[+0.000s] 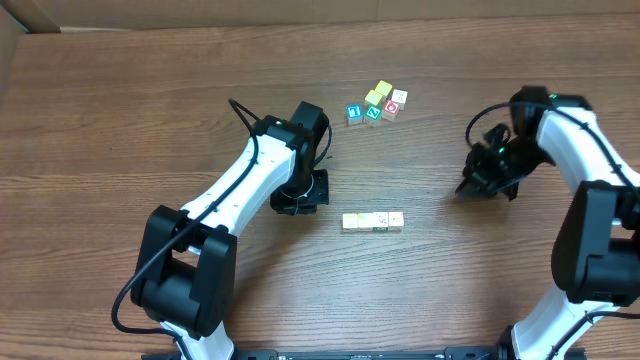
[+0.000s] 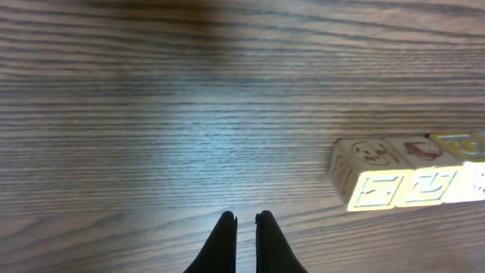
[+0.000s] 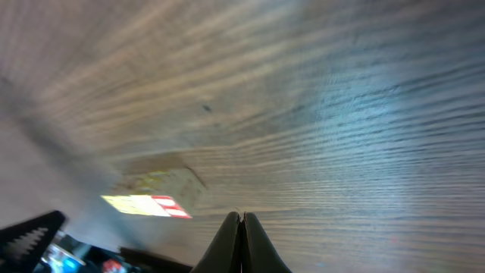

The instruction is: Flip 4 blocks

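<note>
Four blocks point(image 1: 373, 221) lie in a tight row near the table's middle, with pale yellow tops and a reddish one at the right end. In the left wrist view the row point(image 2: 409, 173) shows cream tops with red drawings and bright yellow front faces. It is a blurred yellow and red strip point(image 3: 155, 203) in the right wrist view. My left gripper point(image 1: 305, 192) point(image 2: 245, 221) hangs left of the row, shut and empty. My right gripper point(image 1: 476, 184) point(image 3: 242, 218) is well to the right of the row, shut on nothing.
A loose cluster of small cubes point(image 1: 377, 103) sits at the back, among them a blue-faced cube point(image 1: 353, 113) and a white-topped cube point(image 1: 400, 96). Bare wood table point(image 1: 120, 150) surrounds everything.
</note>
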Controlling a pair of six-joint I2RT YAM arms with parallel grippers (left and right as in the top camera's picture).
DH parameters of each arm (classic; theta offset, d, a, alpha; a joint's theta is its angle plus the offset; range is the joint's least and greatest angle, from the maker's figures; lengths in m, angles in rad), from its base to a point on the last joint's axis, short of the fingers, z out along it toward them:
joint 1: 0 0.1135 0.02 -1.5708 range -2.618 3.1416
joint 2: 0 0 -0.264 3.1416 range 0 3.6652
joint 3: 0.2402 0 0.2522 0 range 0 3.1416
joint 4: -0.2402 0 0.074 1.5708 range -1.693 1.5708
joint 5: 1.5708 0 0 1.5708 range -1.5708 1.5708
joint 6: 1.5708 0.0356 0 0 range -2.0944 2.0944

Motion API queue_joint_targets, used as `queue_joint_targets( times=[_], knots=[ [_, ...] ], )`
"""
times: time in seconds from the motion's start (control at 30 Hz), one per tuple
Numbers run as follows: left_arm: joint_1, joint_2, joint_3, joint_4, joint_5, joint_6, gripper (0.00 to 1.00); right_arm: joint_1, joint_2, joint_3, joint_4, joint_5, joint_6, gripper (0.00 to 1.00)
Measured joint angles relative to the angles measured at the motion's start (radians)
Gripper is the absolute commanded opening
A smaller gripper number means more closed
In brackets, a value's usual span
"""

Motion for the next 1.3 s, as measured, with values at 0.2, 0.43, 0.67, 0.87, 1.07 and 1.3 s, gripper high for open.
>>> queue_joint_targets(
  times=[0.2, 0.43, 0.67, 0.87, 1.07, 1.3],
  knots=[
    [-0.032, 0.0, 0.0, 0.03, -0.008, -0.027, 0.04, 0.096, -0.001, -0.129, 0.123, 0.001, -0.011, 0.04],
    [-0.032, 0.019, 0.0, 0.037, -0.036, -0.043, 0.04, 0.186, -0.001, -0.145, 0.204, 0.112, 0.039, 0.04],
    [-0.024, 0.027, 0.0, 0.018, -0.024, -0.044, 0.04, 0.185, -0.001, -0.098, 0.109, 0.045, 0.022, 0.04],
    [-0.025, 0.034, -0.003, 0.008, -0.01, -0.044, 0.04, 0.195, -0.002, -0.049, 0.085, 0.019, 0.005, 0.04],
    [-0.034, 0.069, -0.033, 0.071, 0.014, -0.044, 0.04, 0.26, -0.002, -0.079, 0.141, 0.031, 0.011, 0.04],
    [-0.04, 0.149, -0.036, 0.104, 0.058, -0.044, 0.04, 0.309, -0.002, -0.094, 0.153, 0.108, 0.063, 0.04]
  ],
)
